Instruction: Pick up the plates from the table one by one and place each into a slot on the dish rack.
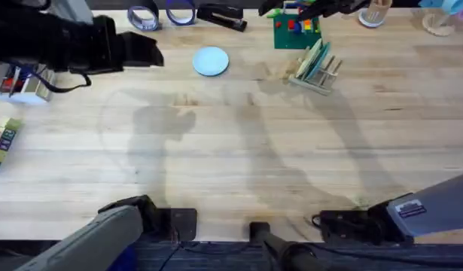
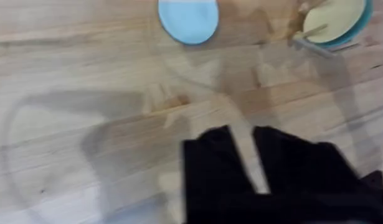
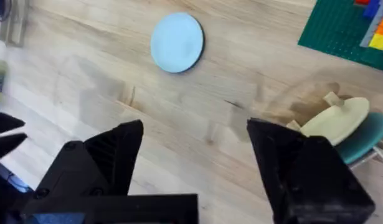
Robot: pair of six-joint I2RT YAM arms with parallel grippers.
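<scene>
Right gripper, jaws spread wide and empty, above bare table. Left gripper, fingers narrowly parted, empty. Beyond: pale light-blue plate flat on wood; teal plate standing in dish rack, beside green baseplate.

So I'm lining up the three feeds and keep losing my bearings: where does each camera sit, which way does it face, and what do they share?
Overhead: above the arm bases, looking down and forward over the table; both arms show at the bottom edge.
Left wrist: on the left arm, facing the tabletop; the left gripper is open at the bottom edge.
Right wrist: on the right arm, angled at the table; the right gripper is wide open.
Shared: all show the light-blue plate and dish rack.
</scene>
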